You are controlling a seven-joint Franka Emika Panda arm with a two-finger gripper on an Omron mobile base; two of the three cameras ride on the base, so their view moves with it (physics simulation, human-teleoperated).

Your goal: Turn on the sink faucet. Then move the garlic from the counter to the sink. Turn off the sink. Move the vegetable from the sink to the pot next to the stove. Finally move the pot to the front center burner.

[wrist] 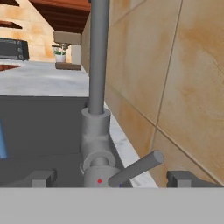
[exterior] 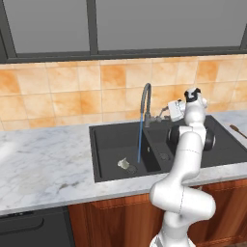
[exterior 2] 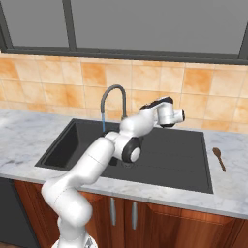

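Water runs in a thin blue stream (exterior: 140, 140) from the tall dark grey sink faucet (exterior: 145, 99) (exterior 2: 114, 94) into the wide left bowl of the black sink (exterior: 108, 140) (exterior 2: 174, 155). The small cream-white garlic (exterior: 124, 164) lies on that bowl's floor by the drain, just left of the stream. My gripper (exterior: 160, 113) (wrist: 113, 178) is open at the faucet's base. In the hand view the lever handle (wrist: 138, 168) juts out between my two fingertips (wrist: 41, 178), touching neither. The white marble counter (exterior: 43, 159) surrounds the sink. The pot and the stove are out of view.
A wooden spoon (exterior 2: 219, 158) lies on the counter right of the sink. An orange tiled wall (exterior: 72, 91) rises close behind the faucet, under a window. A dark appliance front (exterior: 29, 229) sits below the counter at the left.
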